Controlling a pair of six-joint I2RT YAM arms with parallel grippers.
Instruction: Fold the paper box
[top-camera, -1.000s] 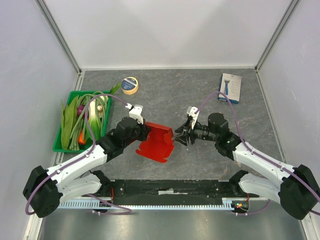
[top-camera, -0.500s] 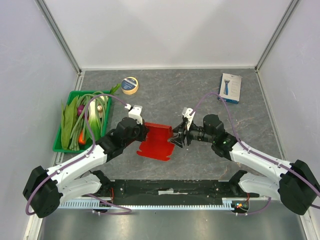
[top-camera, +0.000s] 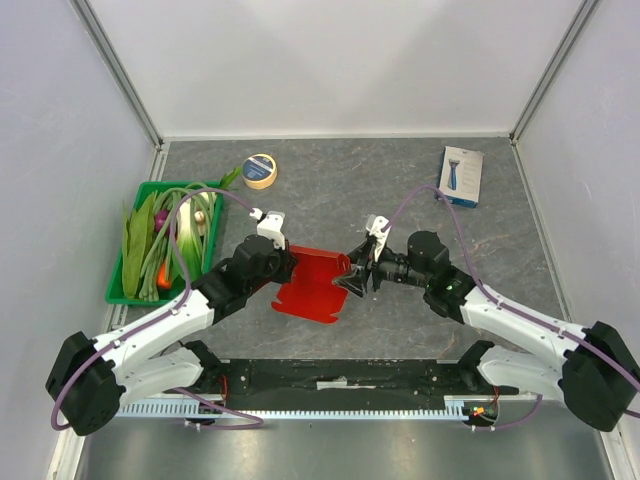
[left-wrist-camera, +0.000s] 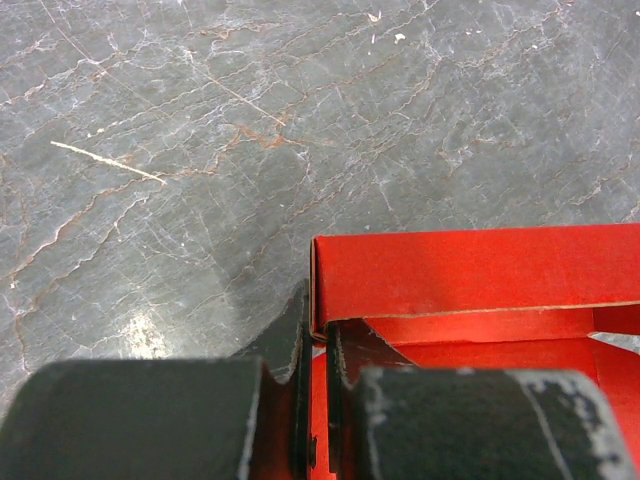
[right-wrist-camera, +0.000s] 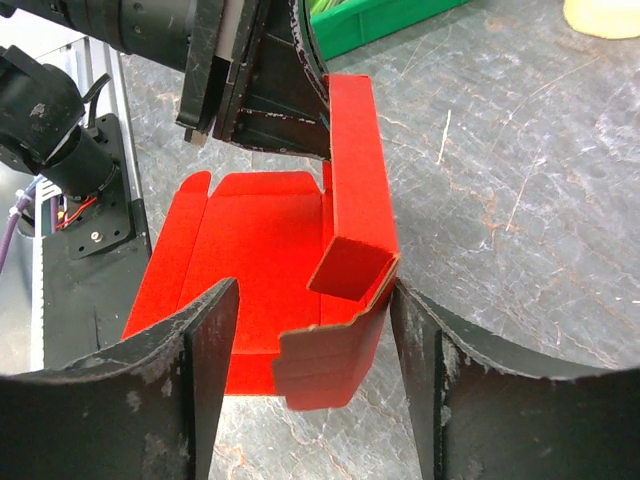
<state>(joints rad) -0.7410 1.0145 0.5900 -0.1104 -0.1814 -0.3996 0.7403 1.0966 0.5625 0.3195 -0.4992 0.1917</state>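
Note:
The paper box is a glossy red cardboard blank held up above mid-table with its far wall folded upright. My left gripper is shut on the left end of that wall; in the left wrist view the jaws pinch the thin red edge of the box. My right gripper is at the box's right end and stands open. In the right wrist view its fingers straddle the bent end flap and a small folded tab of the box. The right finger is close against the corner.
A green tray of vegetables stands at the left. A tape roll lies at the back left, and a white-and-blue retail box at the back right. Grey walls close off three sides.
My right gripper has moved left onto the box's right end and opened wider, so the end flap now sits between its fingers. The left gripper has kept its hold.

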